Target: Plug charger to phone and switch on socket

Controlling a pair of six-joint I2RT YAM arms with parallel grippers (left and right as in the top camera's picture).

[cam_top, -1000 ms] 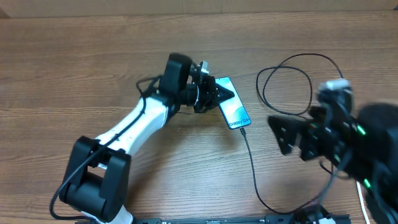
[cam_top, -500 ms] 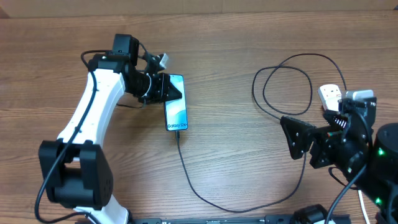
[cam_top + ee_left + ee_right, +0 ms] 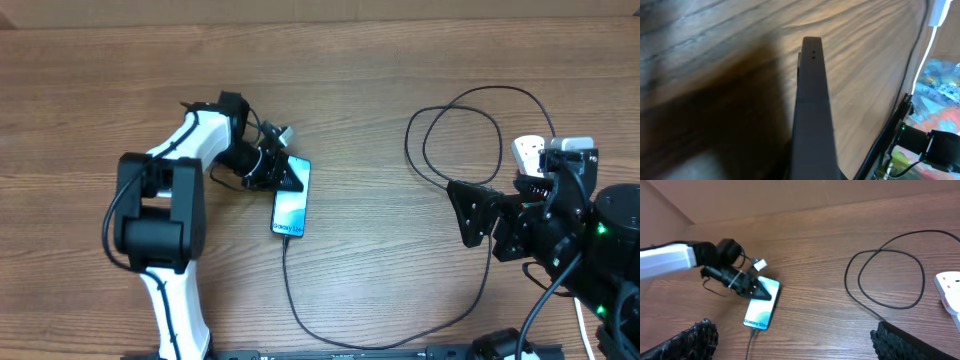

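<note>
This looks like a robotics lab bench. A white arm and a black arm are mounted at one wooden table, closed off behind by a plain brown board

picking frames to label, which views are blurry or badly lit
Overhead: sharp, evenly lit. Left wrist: soft, phone edge fills the middle, heavy shadow lower left. Right wrist: table sharp, its own fingers dark in the bottom corners.
</note>
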